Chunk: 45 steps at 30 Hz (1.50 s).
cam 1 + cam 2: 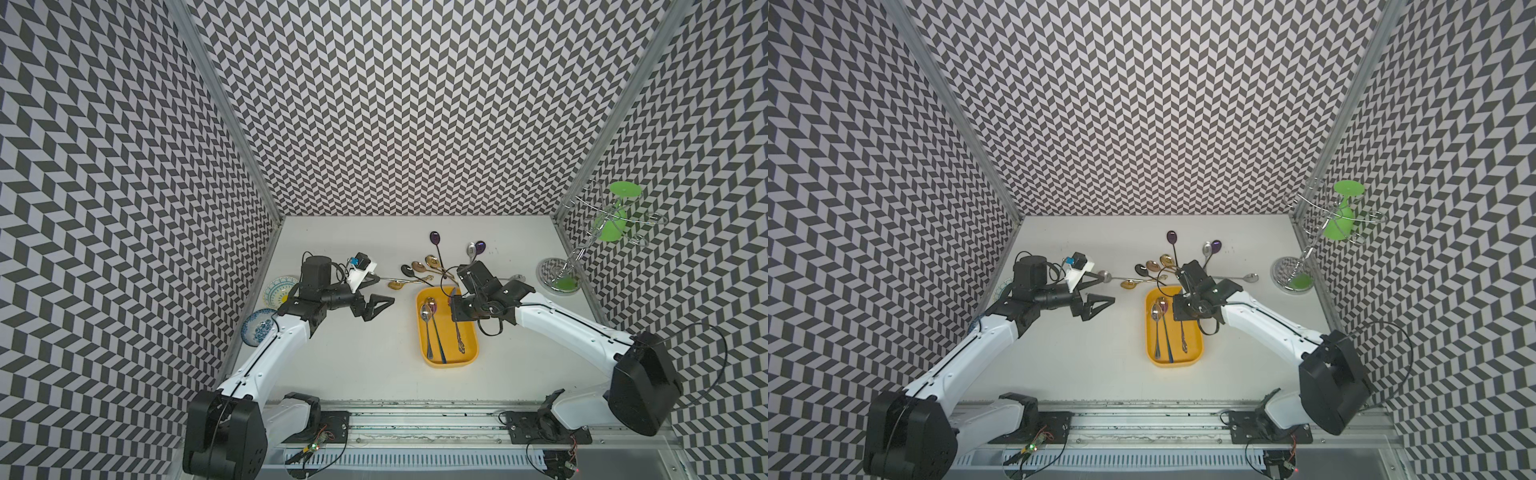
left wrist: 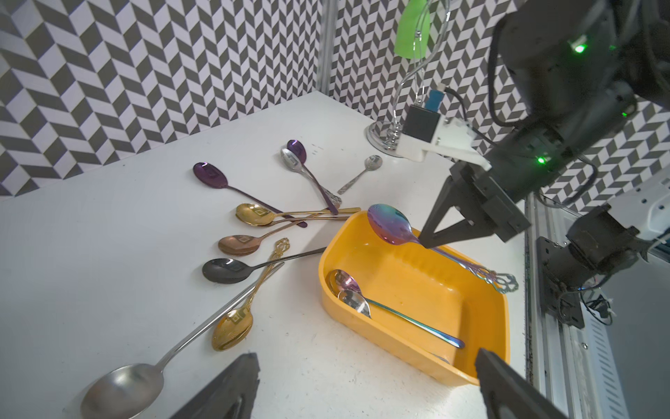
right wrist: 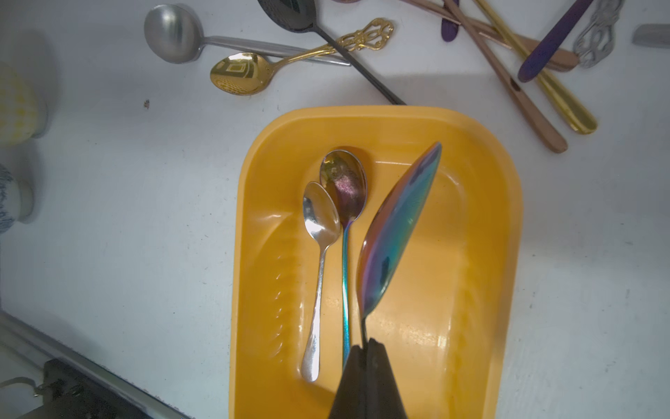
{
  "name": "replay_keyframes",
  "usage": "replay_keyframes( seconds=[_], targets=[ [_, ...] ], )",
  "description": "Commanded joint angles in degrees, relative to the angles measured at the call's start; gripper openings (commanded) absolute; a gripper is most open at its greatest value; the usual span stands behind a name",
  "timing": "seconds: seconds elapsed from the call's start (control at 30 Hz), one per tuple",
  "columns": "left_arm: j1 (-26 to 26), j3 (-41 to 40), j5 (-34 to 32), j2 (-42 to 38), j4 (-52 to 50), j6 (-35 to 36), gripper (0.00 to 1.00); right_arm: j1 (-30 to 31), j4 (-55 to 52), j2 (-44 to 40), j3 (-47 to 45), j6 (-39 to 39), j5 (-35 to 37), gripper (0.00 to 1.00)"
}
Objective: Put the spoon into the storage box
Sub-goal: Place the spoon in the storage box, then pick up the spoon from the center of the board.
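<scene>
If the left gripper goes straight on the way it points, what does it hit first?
Unclear, perhaps the right arm over the storage box; the open left gripper aims at it across the table. It should clear the rim, but how high it passes inside is unclear: it might clear the spoons lying there or meet them instead.

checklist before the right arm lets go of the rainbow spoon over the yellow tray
1. Right gripper jaws pinched on the rainbow spoon at its neck: ok.
2. Whole spoon, bowl to handle, over the yellow tray in a top view: ok.
3. Free floor in the tray beside the silver spoon and the purple-tinted spoon lying there: ok.
4. Held spoon touching the tray floor: cannot tell.
5. Left gripper open and off to the side of the tray: ok.
</scene>
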Motion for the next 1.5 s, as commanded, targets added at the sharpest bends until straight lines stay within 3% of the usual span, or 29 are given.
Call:
replay_keyframes(
  seconds=[0.0, 0.17, 0.73, 0.87, 1.13, 1.47],
  targets=[
    [-0.35, 4.74, -4.39, 3.31, 1.10, -6.19, 0.95, 0.65, 4.18, 0.72, 0.30, 1.50, -1.02, 0.21],
    [-0.90, 7.20, -6.63, 6.78, 1.13, -8.10, 0.94, 0.76, 5.51, -0.84, 0.05, 0.96, -0.80, 0.37],
    [-1.06, 17.41, -10.62, 18.04, -3.04, -10.23, 0.93, -1.10, 3.93, -12.77, 1.15, -6.26, 12.46, 0.54],
    [-1.23, 18.77, -10.54, 21.09, -2.79, -11.41, 0.93, -1.89, 6.25, -16.45, -0.70, -9.04, 13.75, 0.58],
    [-1.49, 25.18, -10.93, 27.09, -6.21, -11.75, 0.94, -2.60, 11.13, -26.23, -5.70, -14.44, 17.59, 0.77],
    [-2.38, 31.56, -12.62, 34.40, -9.34, -12.14, 0.94, -2.70, 18.70, -38.97, -16.01, -22.01, 21.67, 0.91]
  ],
)
